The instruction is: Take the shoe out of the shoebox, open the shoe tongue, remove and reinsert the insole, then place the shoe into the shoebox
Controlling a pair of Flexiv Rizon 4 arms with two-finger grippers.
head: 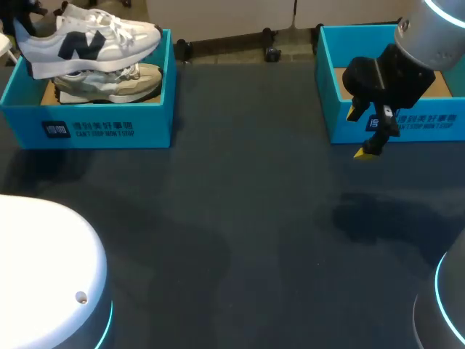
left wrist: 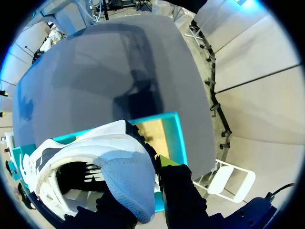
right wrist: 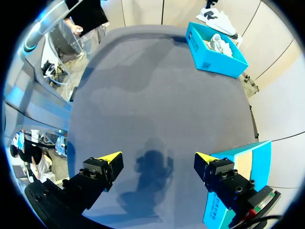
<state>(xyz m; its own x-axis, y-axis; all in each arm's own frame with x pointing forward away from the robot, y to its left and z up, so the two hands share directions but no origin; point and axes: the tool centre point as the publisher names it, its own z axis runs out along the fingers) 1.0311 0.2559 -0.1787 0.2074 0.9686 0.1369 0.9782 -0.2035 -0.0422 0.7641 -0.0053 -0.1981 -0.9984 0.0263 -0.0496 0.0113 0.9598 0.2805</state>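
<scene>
A white and grey shoe (head: pixel 87 42) with a navy logo hangs over the left teal shoebox (head: pixel 109 127), sole down. My left gripper (head: pixel 20 35) is shut on its heel. In the left wrist view that gripper (left wrist: pixel 148 187) clamps the pale blue heel of the shoe (left wrist: pixel 126 176), with the shoebox (left wrist: pixel 175 138) below. A beige shoe (head: pixel 116 83) lies inside that box. My right gripper (head: pixel 361 134) hangs open and holds nothing, in front of the right shoebox (head: pixel 341 116). In the right wrist view its yellow tips stand wide apart, right gripper (right wrist: pixel 157 158), over bare table.
The dark table (head: pixel 232 240) stretches between the two boxes. In the right wrist view a corner of the right shoebox (right wrist: pixel 250 160) lies beside one finger, and the left shoebox (right wrist: pixel 209 52) stands at the far side. The white arm bases fill the near corners.
</scene>
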